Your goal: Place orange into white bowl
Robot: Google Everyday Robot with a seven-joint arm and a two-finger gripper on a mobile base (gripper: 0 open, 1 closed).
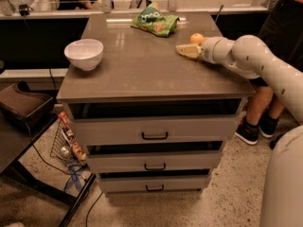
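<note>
a green snack bag (154,22) lies crumpled near the far edge of a grey counter (142,74), above three drawers (154,129) with dark handles, all shut. the tool (183,50) sits low over the counter near its right edge. a person in dark shorts and sneakers (265,103) stands just off the counter's right edge. on the speckled floor below the front left corner, a wire basket (66,143) holds packets, with cables (42,162) trailing beside it.

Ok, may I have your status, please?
Gripper at right of grey tabletop, beside small round orange fruit. Deep glossy white bowl far left. Green snack bag behind, off path.
</note>
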